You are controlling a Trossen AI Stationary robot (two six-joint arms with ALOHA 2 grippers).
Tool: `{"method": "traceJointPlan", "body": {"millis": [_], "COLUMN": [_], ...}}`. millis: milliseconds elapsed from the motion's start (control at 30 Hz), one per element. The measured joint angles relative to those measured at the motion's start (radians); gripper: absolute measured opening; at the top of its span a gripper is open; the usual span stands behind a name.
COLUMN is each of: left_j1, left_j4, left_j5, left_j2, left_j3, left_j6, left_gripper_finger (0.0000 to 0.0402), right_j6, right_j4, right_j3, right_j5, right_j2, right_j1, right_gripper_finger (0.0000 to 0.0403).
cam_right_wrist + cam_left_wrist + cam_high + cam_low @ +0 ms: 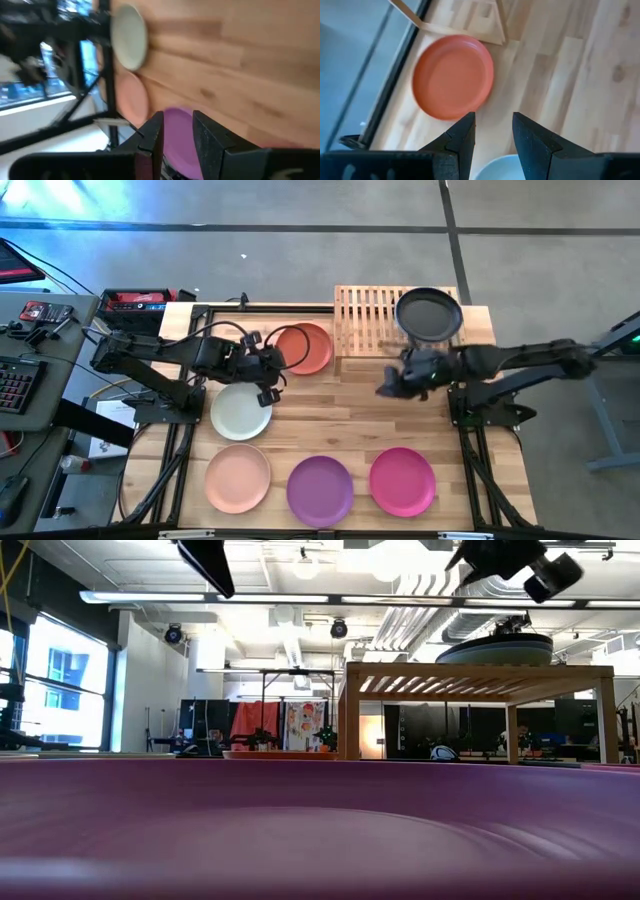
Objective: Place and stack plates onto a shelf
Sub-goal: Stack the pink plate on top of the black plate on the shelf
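The bamboo shelf (372,315) stands at the table's far edge, and the black plate (428,314) lies on its right half, also seen in the low view (495,648). The orange-red plate (305,348) rests flat on the table just left of the shelf. My left gripper (268,372) hovers open between it and the pale grey-green plate (241,410); in its wrist view the left gripper (493,131) points at the orange-red plate (452,76). My right gripper (390,385) hangs open over bare table in front of the shelf, holding nothing (176,134).
The peach plate (238,477), purple plate (320,490) and magenta plate (402,480) lie in a row along the near edge. The purple plate fills the low view's foreground (320,830). The shelf's left half (358,310) is bare slats. Electronics sit on a side table at left (40,320).
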Motion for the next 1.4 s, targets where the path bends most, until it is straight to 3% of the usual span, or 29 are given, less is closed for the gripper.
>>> {"method": "traceJointPlan", "body": {"millis": [467, 733, 1000, 1233, 1400], "left_j1": [-0.002, -0.002, -0.002, -0.002, -0.002], "left_j4": [0.004, 0.004, 0.005, 0.006, 0.006], "left_j5": [0.08, 0.086, 0.159, 0.183, 0.183], "left_j2": [0.0, 0.001, 0.0, 0.0, 0.0], "left_j3": [-0.003, -0.037, -0.043, -0.043, -0.043], "left_j6": [-0.05, -0.083, -0.105, -0.112, -0.111], "left_gripper_finger": [0.0119, 0.0119, 0.0119, 0.0119, 0.0119], "right_j6": [0.321, 0.519, 0.541, 0.383, 0.384], "right_j4": [0.16, 0.275, 0.369, 0.206, -0.145], "right_j3": [0.0, 0.0, 0.033, 0.265, 0.474], "right_j5": [0.074, 0.106, 0.113, 0.136, 0.136], "right_j2": [0.3, 0.446, 0.562, 0.636, 0.687], "right_j1": [0.36, 0.483, 0.537, 0.53, 0.523], "right_gripper_finger": [0.008, 0.008, 0.008, 0.008, 0.008]}}
